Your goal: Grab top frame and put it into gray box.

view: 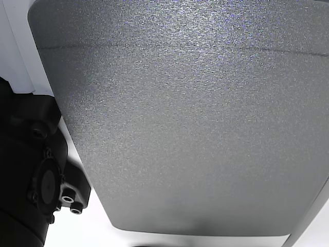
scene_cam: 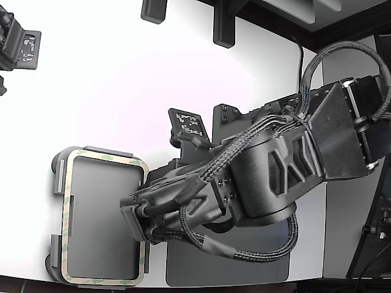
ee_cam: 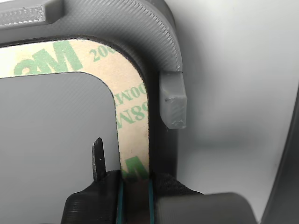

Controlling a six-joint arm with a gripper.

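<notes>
The top frame (scene_cam: 68,201), a thin beige border with green print around a dark grey centre, lies flat inside the gray box (scene_cam: 58,177) at the exterior view's lower left. My gripper (scene_cam: 139,223) reaches over the frame's right-hand border. In the wrist view the printed border (ee_cam: 133,107) runs straight in between my gripper (ee_cam: 135,186) jaws, which look closed on it. A thin dark fingertip (ee_cam: 98,158) stands just inside the frame's opening. The box's raised wall (ee_cam: 159,42) and one edge tab (ee_cam: 174,105) sit right beside the border.
A larger dark grey mat (scene_cam: 232,268) lies under my arm near the table's front edge and fills the other view (view: 195,128). A black bracket with a circuit-board plate (scene_cam: 189,125) is mounted on my arm. Black fixtures (scene_cam: 21,46) sit at the far left and top.
</notes>
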